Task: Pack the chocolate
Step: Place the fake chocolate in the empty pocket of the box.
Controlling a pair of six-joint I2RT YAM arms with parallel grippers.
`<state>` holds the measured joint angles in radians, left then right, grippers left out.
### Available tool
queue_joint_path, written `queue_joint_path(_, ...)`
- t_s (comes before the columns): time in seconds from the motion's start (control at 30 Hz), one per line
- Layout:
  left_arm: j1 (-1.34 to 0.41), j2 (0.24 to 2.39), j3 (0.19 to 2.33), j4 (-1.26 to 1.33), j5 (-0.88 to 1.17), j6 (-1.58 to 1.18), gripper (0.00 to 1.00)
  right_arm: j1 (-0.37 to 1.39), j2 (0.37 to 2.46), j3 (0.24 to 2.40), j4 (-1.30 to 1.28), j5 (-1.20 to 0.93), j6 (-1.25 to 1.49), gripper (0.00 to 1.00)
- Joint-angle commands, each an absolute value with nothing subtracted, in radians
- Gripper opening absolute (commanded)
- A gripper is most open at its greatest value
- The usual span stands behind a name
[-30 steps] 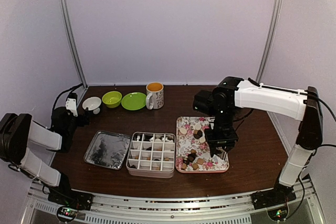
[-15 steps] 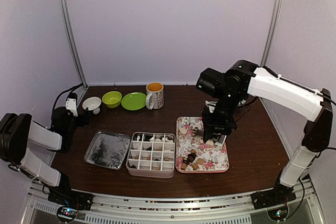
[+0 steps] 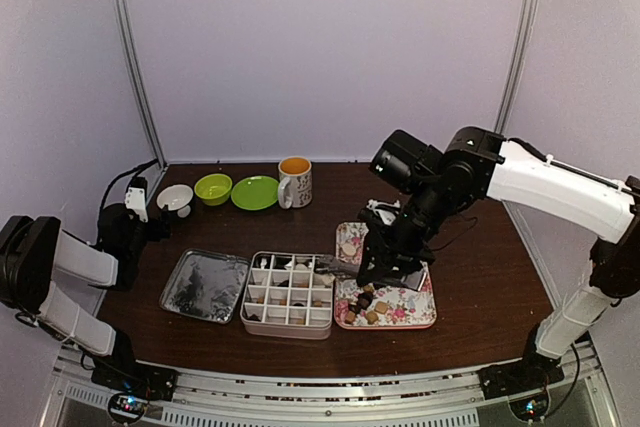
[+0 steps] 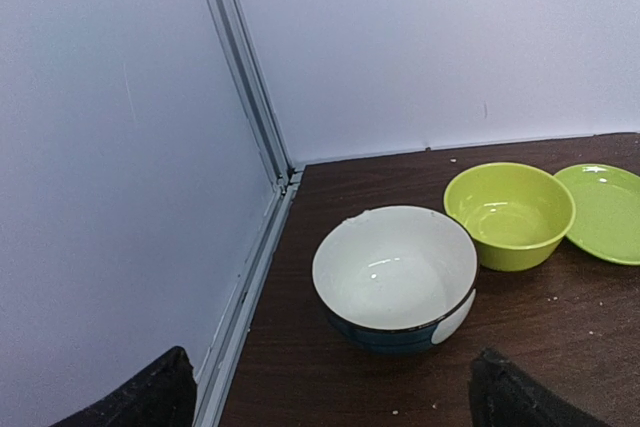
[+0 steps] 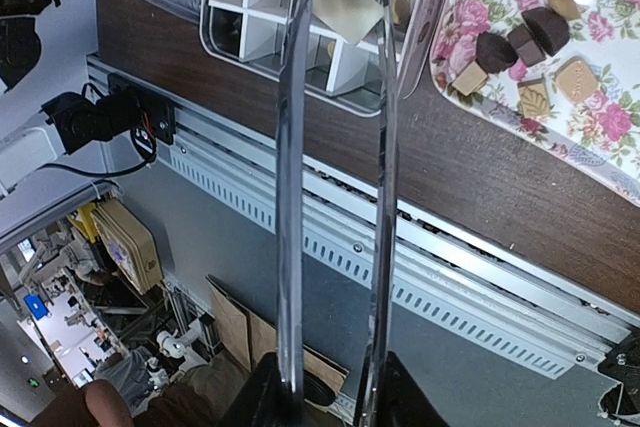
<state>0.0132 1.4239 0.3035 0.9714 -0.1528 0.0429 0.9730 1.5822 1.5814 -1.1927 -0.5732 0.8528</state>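
Two arms, only one in play. Left claw (image 4: 330,399) sits far left facing the white bowl (image 4: 395,272), fingers apart, holding nothing. Green bowl (image 4: 510,212), green plate (image 4: 605,209) and mug (image 3: 295,180) run rightward along the back, none of them involved. Metal lid (image 3: 205,285) lies flat on the table (image 3: 480,277), just left of the divided box (image 3: 288,328). Box is part filled: some cells occupied, several look bare, exact count not readable. Over the box's right side the tongs (image 5: 292,197) pinch one cream-tan chocolate (image 5: 345,2), not yet dropped into a cell. Right claw (image 5: 320,387) is clamped on the tongs' handle end. Floral tray (image 3: 425,319), just right of the box, carries a good handful more chocolate, dark and tan. Judgement: mid-task, likely around halfway or less. Left to do: place this piece, move the rest off the tray, lid probably goes on last.
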Motion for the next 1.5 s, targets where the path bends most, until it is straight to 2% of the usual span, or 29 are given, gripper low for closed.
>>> queue_joint_path(0.0,0.019,1.425,0.325,1.024,-0.153,0.037,0.98,1.001,1.617,1.619,-1.194,-0.647,0.816,0.29)
queue_joint_path(0.63,0.02,1.425,0.325,1.024,-0.154,0.037,0.98,1.046,1.687,1.657,-1.333,-0.676,0.723,0.31)
queue_joint_path(0.97,0.019,1.425,0.326,1.025,-0.154,0.036,0.98,1.045,1.706,1.666,-1.321,-0.671,0.717,0.41)
queue_joint_path(1.2,0.019,1.425,0.325,1.025,-0.153,0.037,0.98,1.043,1.715,1.67,-1.318,-0.655,0.715,0.41)
queue_joint_path(1.47,0.02,1.425,0.325,1.025,-0.153,0.037,0.98,1.018,1.669,1.646,-1.371,-0.538,0.745,0.41)
